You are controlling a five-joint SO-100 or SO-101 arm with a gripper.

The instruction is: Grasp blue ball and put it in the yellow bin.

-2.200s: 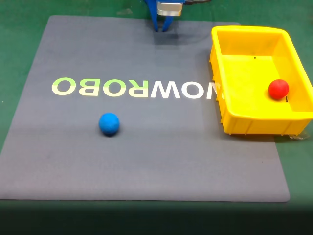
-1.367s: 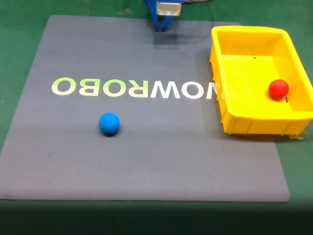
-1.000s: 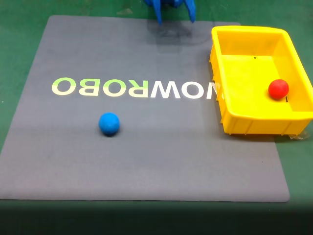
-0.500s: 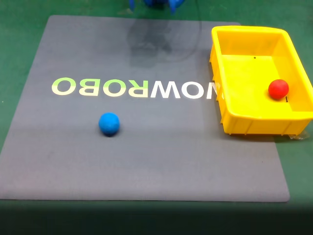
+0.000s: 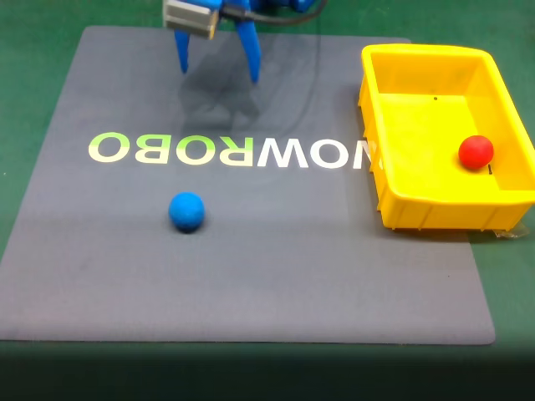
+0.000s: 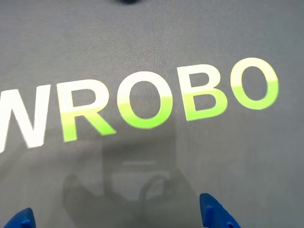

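Two blue fingers of my gripper spread wide — empty, above the grey mat. The blue ball lies well apart from the yellow bin — a red ball inside it.

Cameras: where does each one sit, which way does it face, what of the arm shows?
Fixed view: above the mat, opposite the arm; sees blue ball, yellow bin, red ball, open gripper.
Wrist view: on the arm, looking down at the mat; fingertips at bottom edge.
Shared: the ROBO lettering.
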